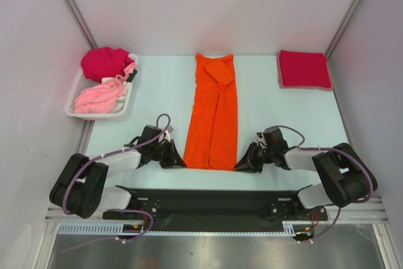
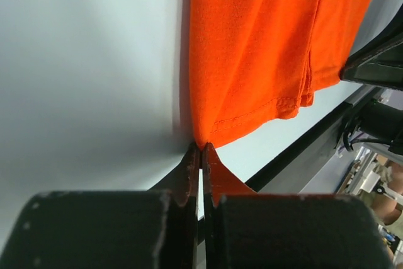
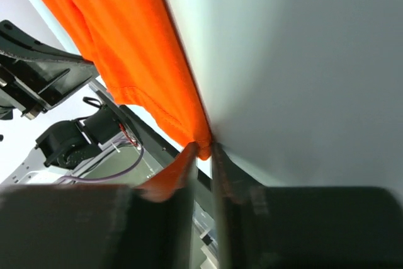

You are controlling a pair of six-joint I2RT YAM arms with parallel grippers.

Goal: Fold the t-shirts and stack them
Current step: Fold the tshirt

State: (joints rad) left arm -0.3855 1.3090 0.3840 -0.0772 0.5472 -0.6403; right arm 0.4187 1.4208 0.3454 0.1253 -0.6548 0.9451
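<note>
An orange t-shirt [image 1: 214,111] lies folded into a long narrow strip down the middle of the table, collar end far from me. My left gripper [image 1: 178,162] is at its near left corner. In the left wrist view the jaws [image 2: 201,148] are pressed together with the tip of that orange corner [image 2: 264,42] pinched between them. My right gripper [image 1: 242,165] is at the near right corner. There the fingers [image 3: 204,148] stand close together with the bunched orange corner [image 3: 126,42] between their tips.
A red t-shirt [image 1: 304,68] lies folded flat at the back right. A white tray [image 1: 94,116] at the left holds a crumpled crimson t-shirt [image 1: 106,62] and a pale pink one [image 1: 97,97]. The black base rail [image 1: 214,203] runs just on my side of the orange hem.
</note>
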